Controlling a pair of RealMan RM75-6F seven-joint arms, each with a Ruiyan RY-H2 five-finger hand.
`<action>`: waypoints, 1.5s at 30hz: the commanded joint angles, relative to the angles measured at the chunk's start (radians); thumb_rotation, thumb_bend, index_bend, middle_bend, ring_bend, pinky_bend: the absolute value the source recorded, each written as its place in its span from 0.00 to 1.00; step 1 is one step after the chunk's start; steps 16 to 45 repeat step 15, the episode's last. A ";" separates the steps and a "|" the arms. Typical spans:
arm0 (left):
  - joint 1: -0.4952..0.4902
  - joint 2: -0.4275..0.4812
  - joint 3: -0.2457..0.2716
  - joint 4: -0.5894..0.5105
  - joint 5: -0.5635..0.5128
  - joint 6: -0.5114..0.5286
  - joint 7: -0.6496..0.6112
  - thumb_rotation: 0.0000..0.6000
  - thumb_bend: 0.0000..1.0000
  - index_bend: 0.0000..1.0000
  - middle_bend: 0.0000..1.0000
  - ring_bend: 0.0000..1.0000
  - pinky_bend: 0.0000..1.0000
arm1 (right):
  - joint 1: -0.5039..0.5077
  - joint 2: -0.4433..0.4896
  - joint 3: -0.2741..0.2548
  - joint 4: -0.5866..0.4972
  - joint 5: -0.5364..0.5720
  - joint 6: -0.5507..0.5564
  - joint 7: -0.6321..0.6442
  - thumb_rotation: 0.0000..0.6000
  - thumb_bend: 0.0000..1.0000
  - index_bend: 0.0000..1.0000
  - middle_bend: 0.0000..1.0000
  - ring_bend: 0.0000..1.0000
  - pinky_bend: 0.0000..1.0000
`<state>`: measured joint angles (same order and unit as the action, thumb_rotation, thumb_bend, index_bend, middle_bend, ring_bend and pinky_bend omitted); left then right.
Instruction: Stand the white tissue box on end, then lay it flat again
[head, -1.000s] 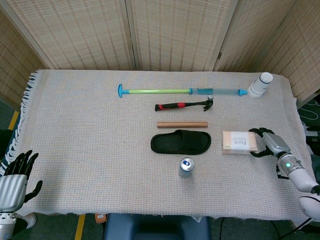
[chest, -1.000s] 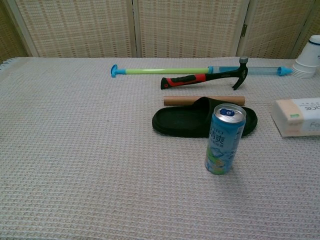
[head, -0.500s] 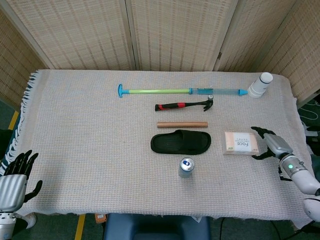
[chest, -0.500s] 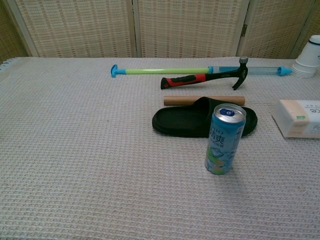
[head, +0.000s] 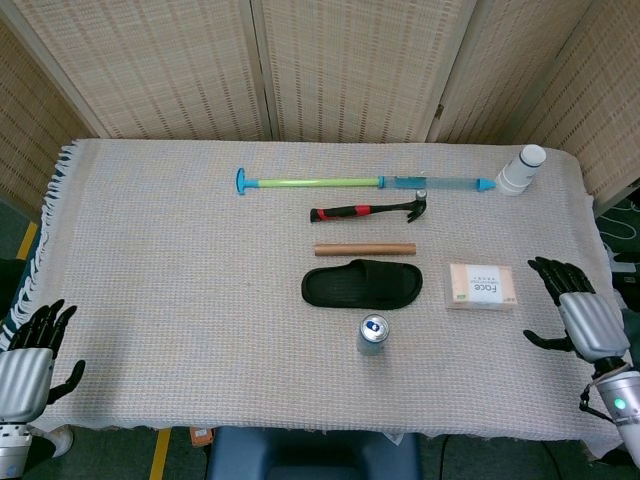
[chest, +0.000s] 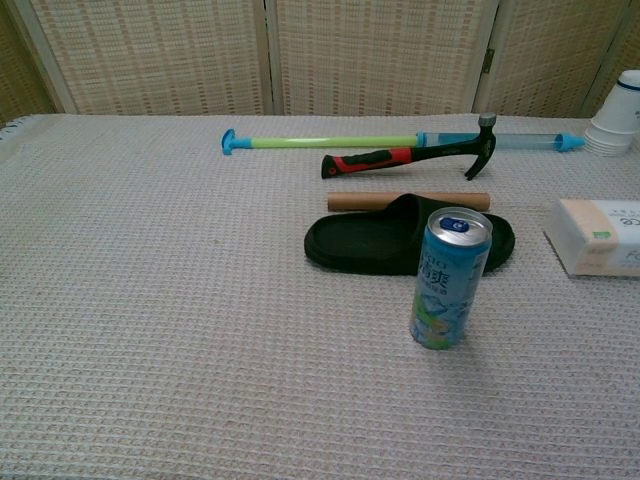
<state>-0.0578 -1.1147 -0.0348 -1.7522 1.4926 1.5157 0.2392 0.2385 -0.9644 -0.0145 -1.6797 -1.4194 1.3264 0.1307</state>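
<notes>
The left hand (head: 25, 365) is hanging off the tabletop's (head: 180, 260) edge at about 8 o'clock in the head view, its fingers spread apart and holding nothing, well apart from everything on the cloth; the chest view is not showing it at all. Moving rightward, a slipper (head: 362, 285) is lying near the middle with a can (head: 372, 334) standing just in front of it at 6 o'clock, and neither is touching the box (head: 481, 285). The box is lying flat on its broad face at roughly 4 o'clock on the tabletop, printed side up, its long axis running left to right, across the 9-to-3 line. The right hand (head: 582, 315) is hovering beyond the box at about 4 o'clock from it, near but not touching, its fingers (head: 553, 271) fanned wide and empty with the tips pointing toward 11 o'clock. So the box is sitting toward 10 o'clock from those fingers, with its short right end facing them, and this hand is by far the nearer of the two. Judging from that, tipping the box up would be calling for the right hand to be reaching in toward 10 o'clock and taking that near end, while the left hand is lying too far off to be helping.
</notes>
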 joint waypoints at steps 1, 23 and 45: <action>-0.001 0.000 0.000 0.002 -0.003 -0.003 -0.001 1.00 0.34 0.10 0.00 0.00 0.15 | -0.124 -0.022 -0.034 -0.082 -0.011 0.121 -0.169 1.00 0.14 0.00 0.03 0.00 0.00; -0.005 -0.005 -0.001 0.009 -0.004 -0.008 -0.004 1.00 0.34 0.10 0.00 0.00 0.15 | -0.190 -0.052 -0.013 -0.007 -0.018 0.195 -0.153 1.00 0.14 0.00 0.03 0.00 0.00; -0.005 -0.005 -0.001 0.009 -0.004 -0.008 -0.004 1.00 0.34 0.10 0.00 0.00 0.15 | -0.190 -0.052 -0.013 -0.007 -0.018 0.195 -0.153 1.00 0.14 0.00 0.03 0.00 0.00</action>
